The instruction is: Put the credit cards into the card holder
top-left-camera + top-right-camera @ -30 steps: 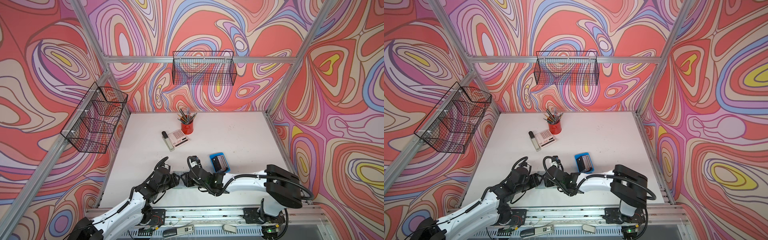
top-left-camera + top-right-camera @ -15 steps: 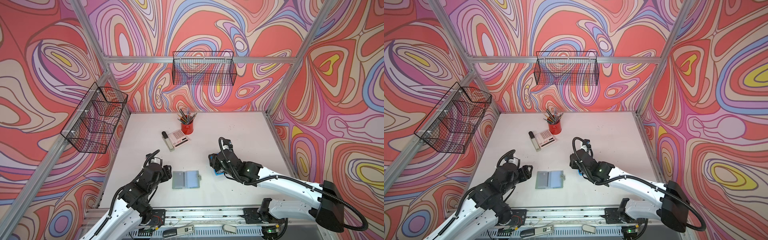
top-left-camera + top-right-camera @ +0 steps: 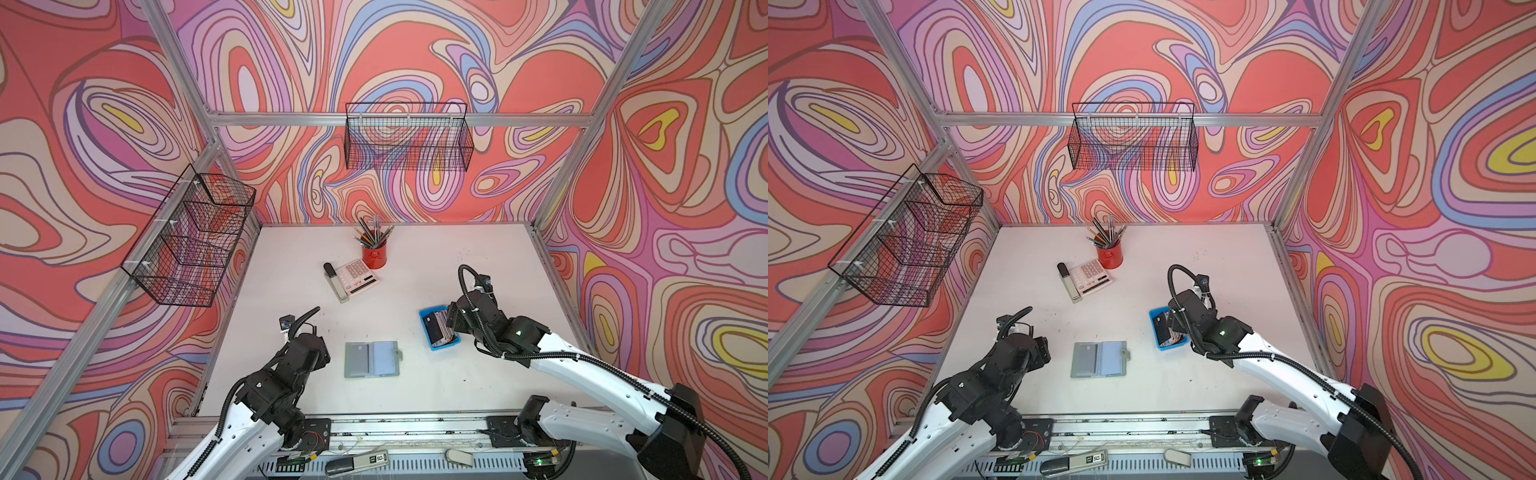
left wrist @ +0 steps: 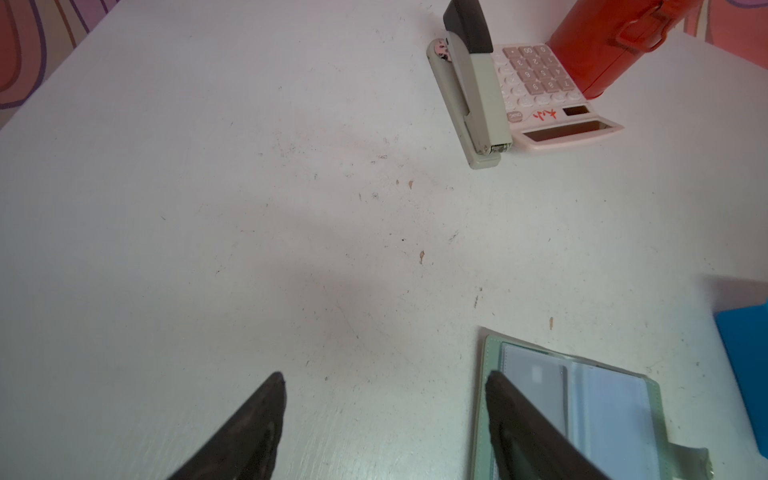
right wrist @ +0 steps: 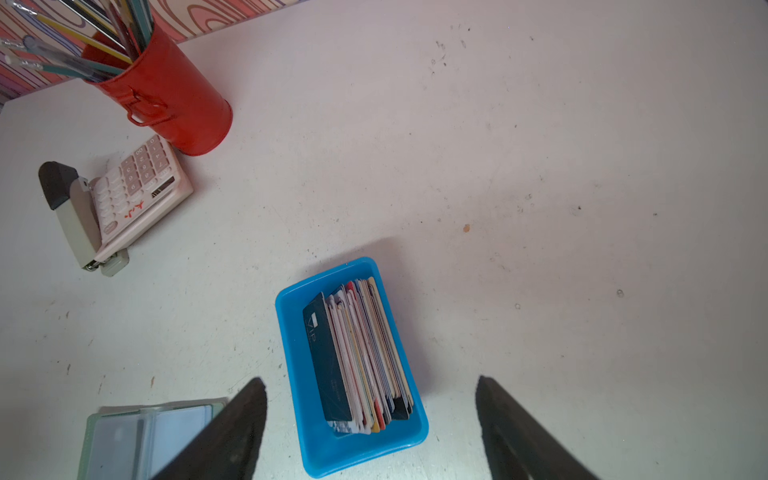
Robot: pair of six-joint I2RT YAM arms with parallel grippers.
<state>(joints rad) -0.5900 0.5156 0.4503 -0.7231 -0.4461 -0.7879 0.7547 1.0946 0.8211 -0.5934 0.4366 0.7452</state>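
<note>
— So, which step is this?

— Fetching a card, I'd say. The right claw (image 5: 370, 379) hangs over the blue tray (image 5: 293, 353), spread wide and holding nothing. The credit cards (image 5: 361, 353) stand on edge inside the tray, a dark one outermost.

— And the card holder (image 3: 384, 358)?

— It lies open and flat on the counter (image 3: 436, 257), towards the front, between the two arms and well apart from the tray. A grey card (image 3: 358, 358) appears to sit in its left sleeve, and the right sleeve looks empty.

— What about the left claw (image 4: 384, 374)?

— Wide open too, and empty. It sits over bare counter just beside the holder's left edge.

— Next move?

— Probably the right claw comes down and closes on one card only. The cards are packed tight, so it needs a fingertip on each face of a single card, most easily an outer one. Then it needs a straight lift. The left claw could pin the holder while the card slides in.
</note>
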